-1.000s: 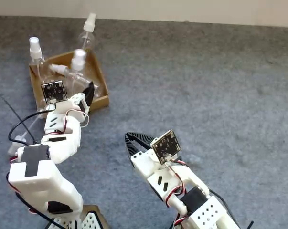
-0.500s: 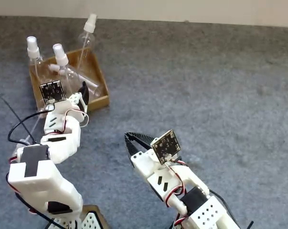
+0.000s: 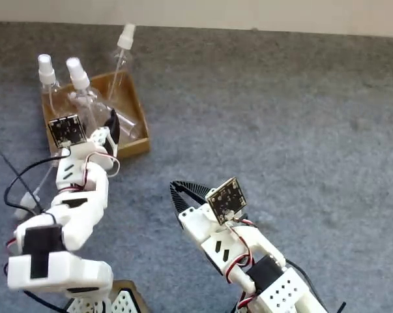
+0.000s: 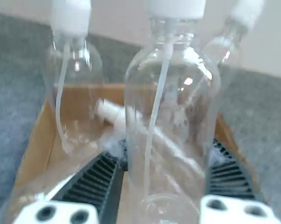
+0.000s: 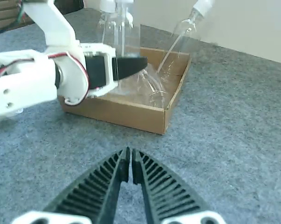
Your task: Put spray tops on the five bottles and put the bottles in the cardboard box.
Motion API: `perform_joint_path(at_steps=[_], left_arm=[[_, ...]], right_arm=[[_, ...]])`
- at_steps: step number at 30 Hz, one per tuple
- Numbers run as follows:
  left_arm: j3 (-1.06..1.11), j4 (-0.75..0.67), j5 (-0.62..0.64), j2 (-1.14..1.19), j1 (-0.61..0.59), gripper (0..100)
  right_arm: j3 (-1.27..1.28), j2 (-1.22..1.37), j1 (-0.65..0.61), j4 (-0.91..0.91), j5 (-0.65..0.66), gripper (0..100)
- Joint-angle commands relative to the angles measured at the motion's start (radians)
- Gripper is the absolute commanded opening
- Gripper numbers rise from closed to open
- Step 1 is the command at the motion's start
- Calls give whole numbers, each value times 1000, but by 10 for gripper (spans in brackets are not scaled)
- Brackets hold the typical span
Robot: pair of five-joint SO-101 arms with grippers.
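Far left on the grey carpet (image 3: 281,98), beside the L arm, lies a small clear item w/ a white cap (image 3: 25,202); can't tell if it's a whole bottle. Next comes the cardboard box (image 3: 134,145), w/ a far-left bottle (image 3: 46,65) standing at its far-left corner, spray top on. Just right of that is the held bottle (image 4: 173,93), also capped. The L gripper (image 4: 166,156) has its black ribbed fingers (image 4: 96,182) either side of the clear body, clamped on it, within the box walls; can't tell whether the base touches the box floor. Behind it a lying bottle (image 4: 114,112) rests on its side on the box floor, white top toward the far-left bottle. At the box's far-right side a leaning bottle (image 3: 124,38) tilts, top pointing away from the arms; in the box or just behind it, unclear. Well to the right, the R gripper (image 5: 129,161) hovers over carpet, apart from the box, fingers nearly together w/ just a thin slit between, nothing in them
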Motion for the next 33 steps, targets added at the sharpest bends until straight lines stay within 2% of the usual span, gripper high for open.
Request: perform_joint_path(at_steps=[1,6,8,17,21,25,29,33], left_arm=[[-10,-8,9,-127,-5,104],[-8,-3,9,-196,-5,103],[-10,55,14,-232,8,103],[-185,569,15,-463,186,102],[-225,740,21,-542,286,102],[-225,796,112,-584,378,102],[-219,798,121,-585,441,102],[-183,796,121,-593,487,101]], right_arm=[[105,-7,12,4,-9,12],[105,-10,12,4,-9,12],[105,-12,10,2,-14,12],[105,-12,10,-45,-15,12],[105,-12,4,-45,-17,12],[105,-13,4,-45,-17,12],[105,-13,10,-61,-26,12],[105,-13,39,-77,-104,12]])
